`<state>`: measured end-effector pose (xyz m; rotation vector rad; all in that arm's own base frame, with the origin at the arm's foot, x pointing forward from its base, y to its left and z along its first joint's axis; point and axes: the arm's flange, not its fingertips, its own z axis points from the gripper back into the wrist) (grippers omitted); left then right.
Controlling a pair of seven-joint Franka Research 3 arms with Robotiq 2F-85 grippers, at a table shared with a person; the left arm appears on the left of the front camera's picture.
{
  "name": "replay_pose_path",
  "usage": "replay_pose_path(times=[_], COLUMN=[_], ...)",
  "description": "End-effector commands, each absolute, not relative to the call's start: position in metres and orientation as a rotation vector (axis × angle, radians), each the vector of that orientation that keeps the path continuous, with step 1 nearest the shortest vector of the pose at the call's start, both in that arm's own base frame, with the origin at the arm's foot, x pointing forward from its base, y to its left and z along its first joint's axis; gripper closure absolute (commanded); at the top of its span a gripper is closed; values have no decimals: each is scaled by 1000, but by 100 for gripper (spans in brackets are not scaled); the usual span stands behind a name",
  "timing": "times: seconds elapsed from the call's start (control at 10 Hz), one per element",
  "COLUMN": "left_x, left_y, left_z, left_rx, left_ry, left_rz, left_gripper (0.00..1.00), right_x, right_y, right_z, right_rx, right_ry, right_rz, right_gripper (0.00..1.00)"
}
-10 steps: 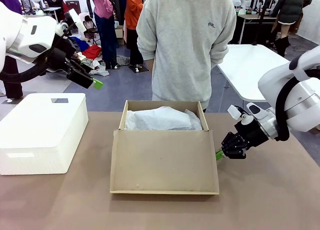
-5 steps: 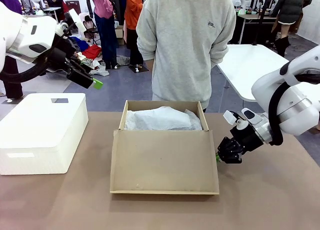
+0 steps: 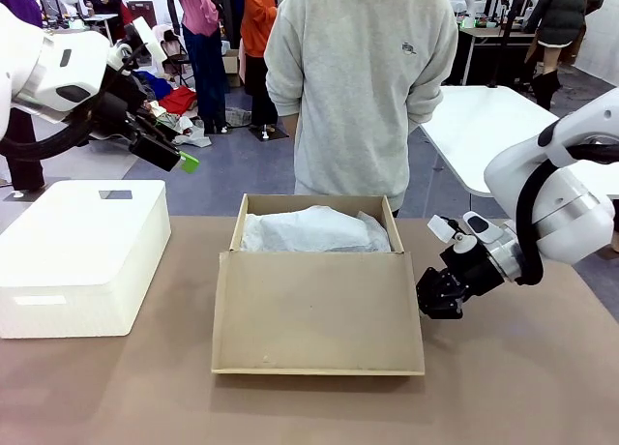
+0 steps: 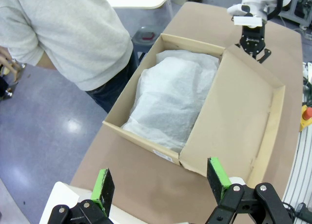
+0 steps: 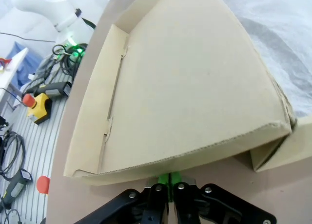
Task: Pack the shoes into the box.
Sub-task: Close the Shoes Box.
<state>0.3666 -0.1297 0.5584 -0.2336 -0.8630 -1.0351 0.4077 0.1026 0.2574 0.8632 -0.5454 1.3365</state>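
The box (image 3: 317, 290) sits mid-surface, tissue inside, its light, fairly stiff lid flap (image 5: 185, 87) folded open forward. My right gripper (image 3: 432, 297), fingers pinched together, sits under the flap's edge; my left gripper (image 4: 163, 181) hovers wide open.

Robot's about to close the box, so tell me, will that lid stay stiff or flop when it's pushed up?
The lid is probably fairly stiff: it lies flat, unsagging. It should swing easily, being one thin hinged sheet. The right tool sits partway along one side edge, so it may twist.
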Motion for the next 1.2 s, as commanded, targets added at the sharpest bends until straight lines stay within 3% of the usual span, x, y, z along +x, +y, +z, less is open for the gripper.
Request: replay_pose_path(times=[0.0,0.6,1.1], left_x=[367,367,367], left_y=[-129,-129,-129], left_z=[558,558,558], left_rx=[-247,-247,-247], left_ry=[-866,-866,-866], left_rz=[-1036,-1036,-1036], left_gripper=[0,0,0], right_x=[410,414,425], right_y=[101,92,88], right_z=[266,291,307], right_rx=[968,1150,1162], right_ry=[-612,-724,-859], right_rz=[1320,1184,1038], right_gripper=[100,100,100])
